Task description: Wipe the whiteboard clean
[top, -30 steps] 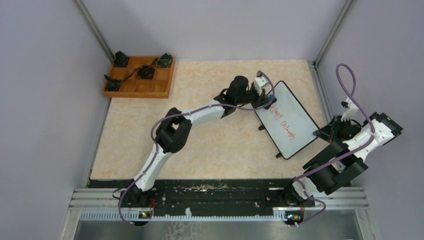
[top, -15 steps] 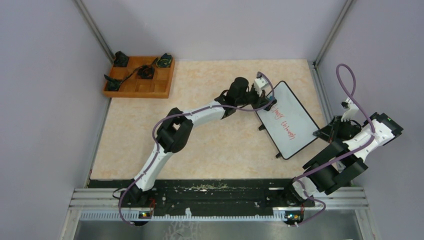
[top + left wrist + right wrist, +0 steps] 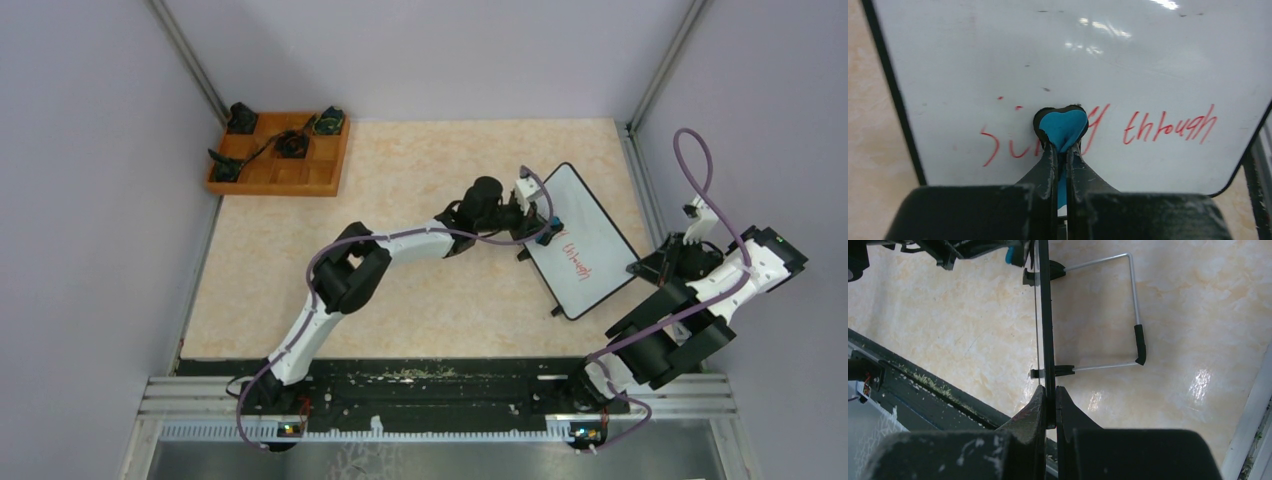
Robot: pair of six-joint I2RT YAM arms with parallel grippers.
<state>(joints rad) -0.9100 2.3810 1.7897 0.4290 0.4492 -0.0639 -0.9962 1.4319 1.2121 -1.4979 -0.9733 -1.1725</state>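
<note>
The whiteboard (image 3: 588, 230) stands tilted at the right of the table, white with a thin black frame. Red handwriting (image 3: 1168, 126) crosses its lower part, including the word "through". My left gripper (image 3: 1062, 148) is shut on a small blue eraser (image 3: 1063, 127) and presses it on the writing near the board's left side (image 3: 541, 228). My right gripper (image 3: 1049, 391) is shut on the whiteboard's black edge (image 3: 1045, 315), seen edge-on, and holds the board at its right corner (image 3: 648, 264). The board's wire stand (image 3: 1134, 305) shows behind it.
A wooden compartment tray (image 3: 280, 153) with small black parts sits at the far left. The table's right wall and rail (image 3: 640, 180) run close behind the board. A black rail (image 3: 923, 390) lies at the table's near edge.
My left gripper has moved with the eraser down the board toward the near side, across the red writing. Letters at the upper part of the line still show. The right arm has not moved.
</note>
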